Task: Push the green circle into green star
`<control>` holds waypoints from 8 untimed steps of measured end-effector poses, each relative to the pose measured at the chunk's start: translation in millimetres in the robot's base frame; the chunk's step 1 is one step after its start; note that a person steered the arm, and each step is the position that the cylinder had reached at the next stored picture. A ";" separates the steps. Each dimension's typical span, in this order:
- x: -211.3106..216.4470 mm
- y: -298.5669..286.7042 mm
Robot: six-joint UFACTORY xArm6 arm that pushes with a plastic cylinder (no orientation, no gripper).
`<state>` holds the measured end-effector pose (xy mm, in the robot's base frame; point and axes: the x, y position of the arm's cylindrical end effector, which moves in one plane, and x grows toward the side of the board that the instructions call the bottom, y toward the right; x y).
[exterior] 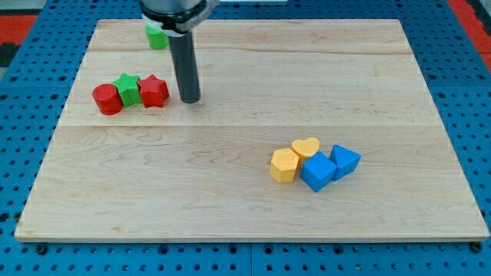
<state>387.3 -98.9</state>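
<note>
The pale wooden surface (230, 192) carries a tight row near the view's left: a red cylinder block (107, 100), the green star block (128, 89) and a red star block (153, 91), all touching. The green circle block (156, 37) lies well above the green star, partly hidden behind the arm. The arm carries no claw, only a dark rod, so nothing is grasped or clenched; its tip (190, 100) rests just right of the red star. To do the step well, the tip should probably go round to the far side of the green circle, then push straight down towards the green star, steering gently so the circle does not glance off the red star. A yellow and blue cluster (314, 162) sits well apart, down to the right of the green star.
</note>
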 end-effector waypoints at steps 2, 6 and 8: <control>-12.0 -11.4; -173.6 54.3; -189.8 -10.6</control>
<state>197.6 -109.5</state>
